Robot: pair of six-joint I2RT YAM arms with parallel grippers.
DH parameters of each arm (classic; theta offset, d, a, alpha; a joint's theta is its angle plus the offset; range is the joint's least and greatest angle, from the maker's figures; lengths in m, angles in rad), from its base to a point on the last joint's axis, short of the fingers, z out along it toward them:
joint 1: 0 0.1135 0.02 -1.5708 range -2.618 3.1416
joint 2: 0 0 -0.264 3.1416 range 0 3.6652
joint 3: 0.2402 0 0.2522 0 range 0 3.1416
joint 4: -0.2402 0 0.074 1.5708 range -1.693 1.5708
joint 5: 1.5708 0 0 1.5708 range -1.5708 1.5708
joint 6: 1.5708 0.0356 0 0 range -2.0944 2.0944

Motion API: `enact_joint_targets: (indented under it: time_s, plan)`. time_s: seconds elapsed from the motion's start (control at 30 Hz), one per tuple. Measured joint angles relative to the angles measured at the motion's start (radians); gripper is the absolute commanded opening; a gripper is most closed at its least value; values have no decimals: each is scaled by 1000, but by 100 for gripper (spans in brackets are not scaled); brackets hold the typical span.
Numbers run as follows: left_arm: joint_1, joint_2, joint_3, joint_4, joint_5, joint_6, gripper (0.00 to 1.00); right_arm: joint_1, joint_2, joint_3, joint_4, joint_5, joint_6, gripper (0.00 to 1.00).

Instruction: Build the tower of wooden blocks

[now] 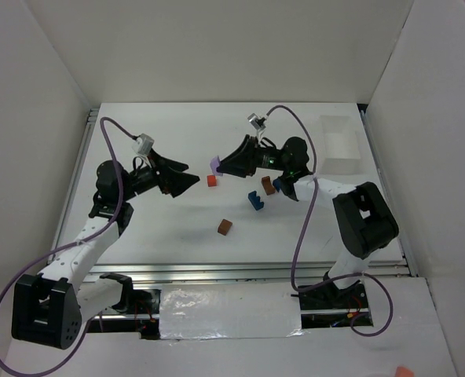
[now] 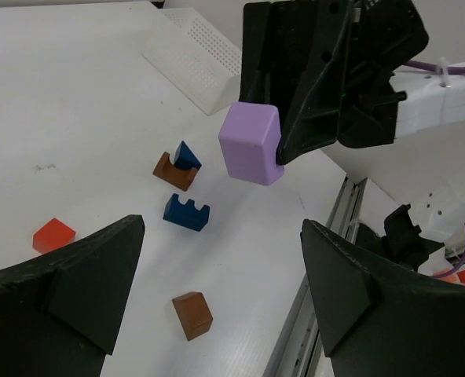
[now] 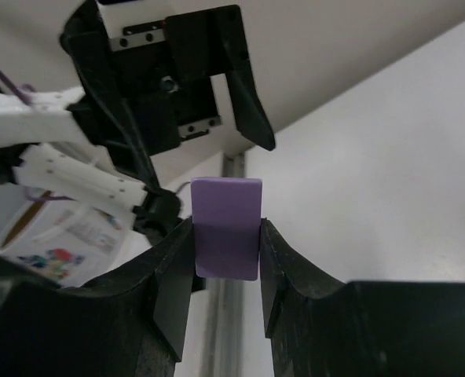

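Top external view, near to far: 1 brown block (image 1: 225, 227) lies alone on the table (image 1: 154, 228), closest to the arm bases. Behind it sits 1 blue notched block (image 1: 254, 200), then a brown piece (image 1: 269, 187) with a blue wedge (image 2: 187, 155) touching it (whether the wedge rests on it or only leans against it cannot be told). 1 red block (image 1: 212, 180) lies to the left, apart from all of these. No 2 blocks are clearly stacked, so the tower is judged not yet begun.

Just beyond the red block, the right gripper (image 1: 219, 166) is clenched on the purple block (image 1: 214, 165) and holds it clear of the table. The right wrist view confirms the grasp: both fingers (image 3: 170, 267) press 2 opposite flat faces, and the upper half of the block protrudes past the tips. This leaves free faces exposed, probably so the block can be set down squarely or passed across.

The left gripper (image 1: 192, 182) faces it with jaws spread wide and empty, near the block but not touching. The posture suits a handover or a steadying role; which one cannot be told.

Farthest away, the clear tray (image 1: 327, 126) stands at the right rear, well apart from the blocks.
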Motion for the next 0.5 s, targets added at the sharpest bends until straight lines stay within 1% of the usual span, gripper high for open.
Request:
enact_joint_targets:
  time_s: [0.1,0.2,0.23,0.33,0.5]
  plan:
    - [-10,0,-8,65,18,-46,90,16,54,-3,147,-25,204,23]
    - [-31,0,-15,129,25,-80,86,32,110,3,209,-38,336,23]
    - [-41,0,-18,150,27,-93,83,39,122,3,216,-41,360,23]
    - [-64,1,-18,172,24,-102,79,64,132,3,226,-48,404,23]
    - [-95,3,-17,150,5,-95,79,86,132,4,261,-47,435,23]
